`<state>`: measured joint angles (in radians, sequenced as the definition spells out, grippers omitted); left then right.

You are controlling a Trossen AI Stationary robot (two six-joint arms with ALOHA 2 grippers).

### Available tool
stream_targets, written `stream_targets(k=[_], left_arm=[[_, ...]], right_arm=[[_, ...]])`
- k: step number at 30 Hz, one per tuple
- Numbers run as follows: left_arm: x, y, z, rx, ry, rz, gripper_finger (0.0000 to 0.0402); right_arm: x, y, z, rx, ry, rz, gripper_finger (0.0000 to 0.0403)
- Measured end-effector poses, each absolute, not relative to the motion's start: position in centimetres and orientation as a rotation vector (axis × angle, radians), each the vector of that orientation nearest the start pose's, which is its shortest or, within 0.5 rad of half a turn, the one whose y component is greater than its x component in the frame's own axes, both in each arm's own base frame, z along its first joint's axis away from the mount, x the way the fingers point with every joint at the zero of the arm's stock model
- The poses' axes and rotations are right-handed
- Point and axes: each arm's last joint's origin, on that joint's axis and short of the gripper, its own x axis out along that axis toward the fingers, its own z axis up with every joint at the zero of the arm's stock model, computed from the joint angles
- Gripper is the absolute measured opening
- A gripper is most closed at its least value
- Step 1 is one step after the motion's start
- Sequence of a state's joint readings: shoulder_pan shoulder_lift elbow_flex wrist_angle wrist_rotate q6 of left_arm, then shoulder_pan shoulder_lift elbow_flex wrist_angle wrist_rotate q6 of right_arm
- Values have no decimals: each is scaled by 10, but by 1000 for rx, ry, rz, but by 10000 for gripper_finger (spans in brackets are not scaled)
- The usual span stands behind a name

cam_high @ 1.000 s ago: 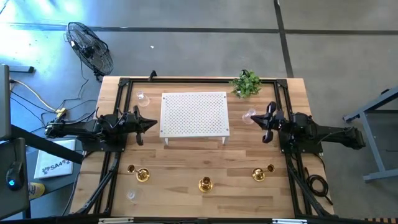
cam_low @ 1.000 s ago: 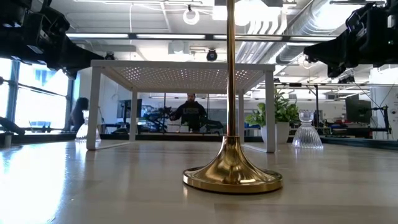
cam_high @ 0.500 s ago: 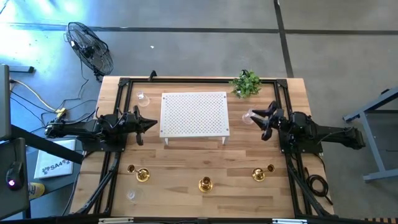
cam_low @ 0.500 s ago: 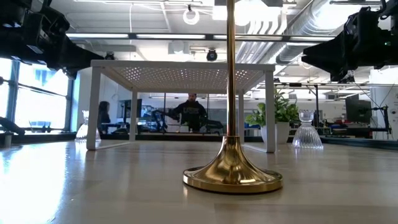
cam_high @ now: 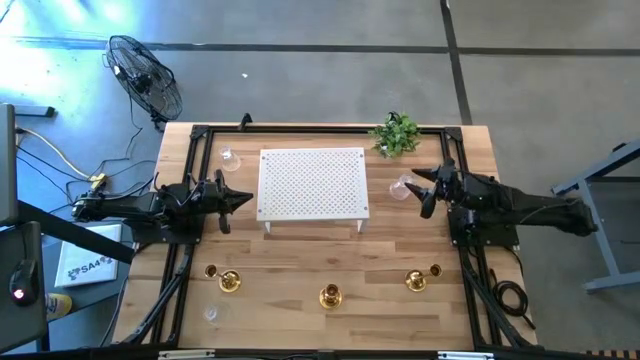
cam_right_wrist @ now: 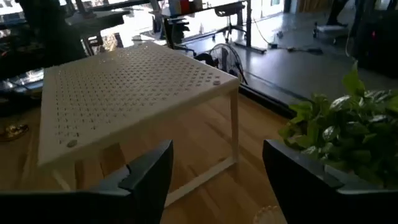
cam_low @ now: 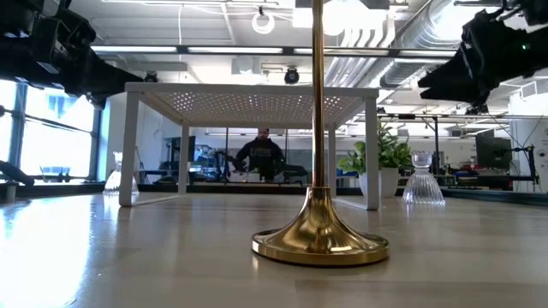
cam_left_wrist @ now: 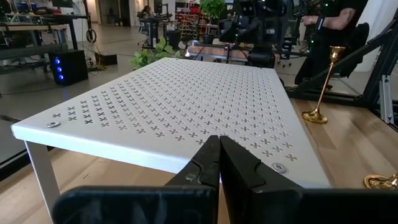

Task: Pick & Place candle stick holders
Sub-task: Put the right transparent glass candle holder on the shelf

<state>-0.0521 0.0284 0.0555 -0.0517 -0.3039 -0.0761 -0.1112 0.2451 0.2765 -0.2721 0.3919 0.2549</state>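
Observation:
Three brass candle stick holders stand upright on their bases along the table's near side (cam_high: 228, 281) (cam_high: 330, 296) (cam_high: 418, 281); the middle one fills the low view (cam_low: 318, 231). Clear glass holders stand at the far left (cam_high: 229, 157), near left (cam_high: 212, 313) and right of the stand (cam_high: 403, 186). My right gripper (cam_high: 420, 191) hovers open just right of that last glass holder, touching nothing. Left of the white stand (cam_high: 313, 184), my left gripper (cam_high: 245, 198) waits shut and holds nothing.
The white perforated stand (cam_left_wrist: 186, 99) stands on its legs in the table's middle, between the two grippers. A small green plant (cam_high: 396, 133) sits at the far right, close to my right gripper (cam_right_wrist: 217, 180). Black frame rails run along the table's sides.
My right gripper has opened wide from shut. It has also shifted a little and rolled, staying beside the glass holder right of the stand. No holder has moved.

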Motion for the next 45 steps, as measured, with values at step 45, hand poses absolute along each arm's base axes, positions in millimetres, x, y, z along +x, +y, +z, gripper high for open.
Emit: stream_targets(k=[45], left_arm=[[95,4,175,-71,14,253,1]], right_arm=[[214,-91,245,627,1324,-731,240]])
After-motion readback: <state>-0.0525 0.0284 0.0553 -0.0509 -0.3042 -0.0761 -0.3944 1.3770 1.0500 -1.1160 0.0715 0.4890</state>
